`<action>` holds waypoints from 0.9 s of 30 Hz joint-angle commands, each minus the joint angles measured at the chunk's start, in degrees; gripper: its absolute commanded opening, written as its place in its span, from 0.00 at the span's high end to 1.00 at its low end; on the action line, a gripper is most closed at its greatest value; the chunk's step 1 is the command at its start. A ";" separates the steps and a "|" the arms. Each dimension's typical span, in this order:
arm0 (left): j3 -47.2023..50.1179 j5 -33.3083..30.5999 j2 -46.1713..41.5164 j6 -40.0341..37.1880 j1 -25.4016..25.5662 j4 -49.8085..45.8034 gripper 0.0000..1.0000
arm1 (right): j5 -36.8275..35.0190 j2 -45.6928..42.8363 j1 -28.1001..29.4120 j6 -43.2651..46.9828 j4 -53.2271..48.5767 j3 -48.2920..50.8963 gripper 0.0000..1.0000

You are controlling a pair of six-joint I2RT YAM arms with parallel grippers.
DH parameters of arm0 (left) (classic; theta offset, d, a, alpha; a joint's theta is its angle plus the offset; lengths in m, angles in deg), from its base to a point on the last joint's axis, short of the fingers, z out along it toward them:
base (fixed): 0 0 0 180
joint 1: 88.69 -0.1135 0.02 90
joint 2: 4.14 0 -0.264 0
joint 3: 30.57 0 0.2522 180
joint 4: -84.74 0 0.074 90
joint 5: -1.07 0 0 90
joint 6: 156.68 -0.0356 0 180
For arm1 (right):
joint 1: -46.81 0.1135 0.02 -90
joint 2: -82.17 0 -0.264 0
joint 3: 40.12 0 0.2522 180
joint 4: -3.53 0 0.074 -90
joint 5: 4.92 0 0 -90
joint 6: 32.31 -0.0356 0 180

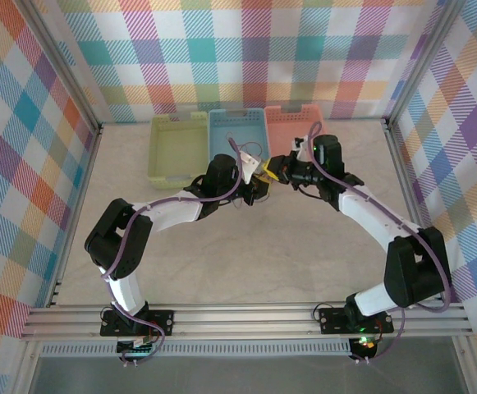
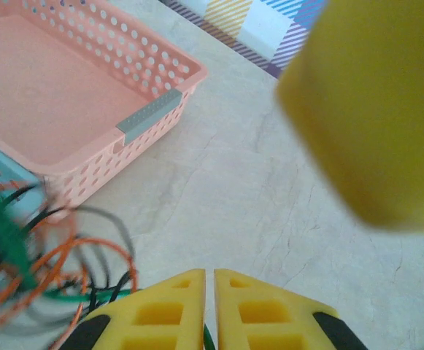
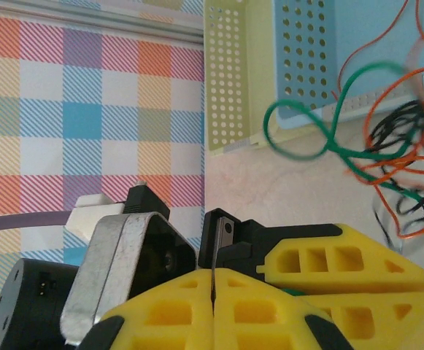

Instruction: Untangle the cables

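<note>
The cables (image 3: pixel 401 157) are a loose tangle of orange, black and green wires held up in the air in front of the baskets, and they lie at the lower left of the left wrist view (image 2: pixel 51 270). My left gripper (image 2: pixel 209 292) has its yellow fingers closed to a thin slit with a green strand (image 2: pixel 207 339) between them. My right gripper (image 3: pixel 213 292) is shut, fingertips pressed together, with nothing plainly between them. Both grippers meet tip to tip mid-table, left (image 1: pixel 259 174) and right (image 1: pixel 277 168). The left gripper's fingers (image 3: pixel 343 270) lie just below the right gripper, green showing between them.
Three perforated baskets stand side by side at the back: yellow (image 1: pixel 176 152), blue (image 1: pixel 230 127) and pink (image 1: pixel 295 123). The pink basket (image 2: pixel 66 80) is close to the tangle. Checked walls enclose the table on three sides.
</note>
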 commanded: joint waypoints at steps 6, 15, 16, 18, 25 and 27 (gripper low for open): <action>-1.10 -1.48 -0.20 -0.56 -0.26 -2.28 0.89 | 2.29 -5.07 -3.92 0.57 -0.40 -2.74 1.00; -1.36 -2.59 -0.11 -0.57 -0.28 -3.13 0.92 | 4.01 -7.95 -8.23 0.65 -0.89 -0.43 1.00; -1.36 -2.66 -0.04 -0.58 -0.25 -3.16 0.93 | 4.18 -8.35 -8.90 0.86 -1.23 -0.28 1.00; -1.55 -2.69 -0.02 -0.58 -0.28 -3.33 0.93 | 4.26 -9.06 -10.37 1.62 -2.31 -0.15 1.00; -1.97 -2.36 0.31 -0.72 -0.25 -4.04 0.95 | 5.72 -10.47 -15.71 1.93 -3.03 1.27 1.00; -2.16 -2.21 0.46 -0.67 -0.27 -4.30 0.95 | 6.05 -10.50 -16.50 2.24 -3.20 1.30 1.00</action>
